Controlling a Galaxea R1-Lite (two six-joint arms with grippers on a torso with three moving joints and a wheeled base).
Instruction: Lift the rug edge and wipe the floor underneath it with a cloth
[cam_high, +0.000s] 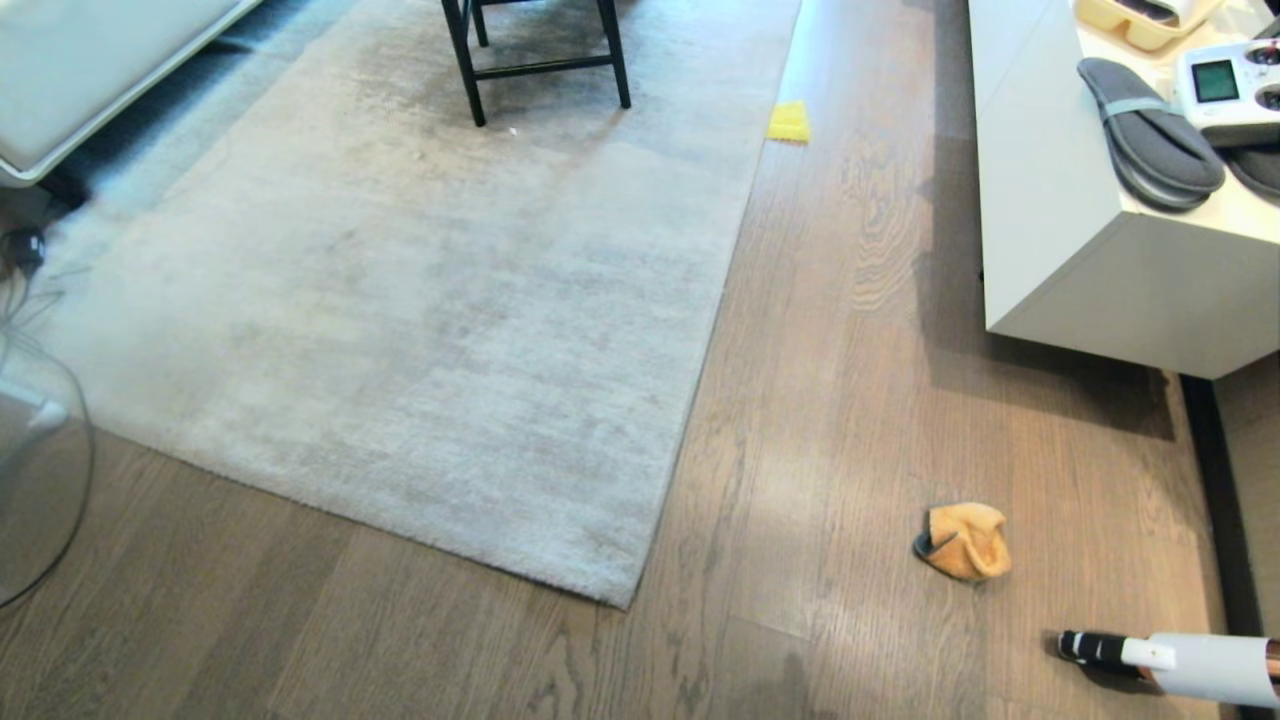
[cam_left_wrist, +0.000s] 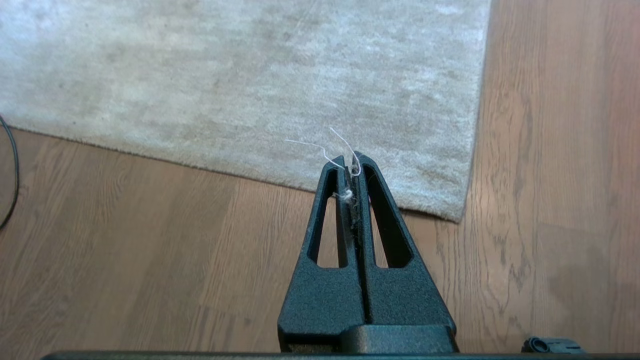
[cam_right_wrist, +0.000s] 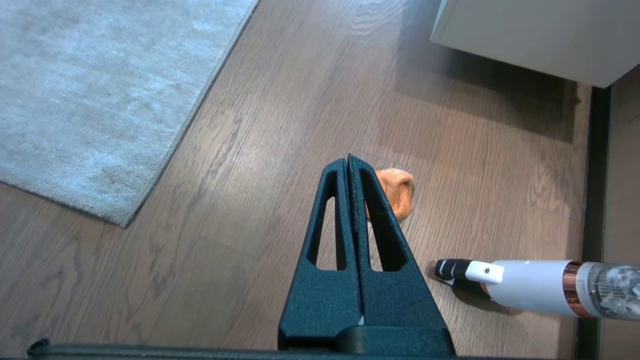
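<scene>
One rug (cam_high: 420, 320), one cloth (cam_high: 965, 541), two slippers (cam_high: 1150, 130)

Your head camera looked steeply down from height across the rug (cam_high: 420, 330) and floor (cam_high: 830, 420). Both wrist cameras sat lower, facing down past their fingers; all three shared the rug's near corner, two the cloth (cam_high: 963, 541).

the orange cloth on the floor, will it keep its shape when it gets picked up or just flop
Probably flops: the cloth lies crumpled in soft folds on the floor. It looks light for its size, so a pinch on one fold should lift it all. Pushed, it would likely bunch and drag, not roll.
</scene>
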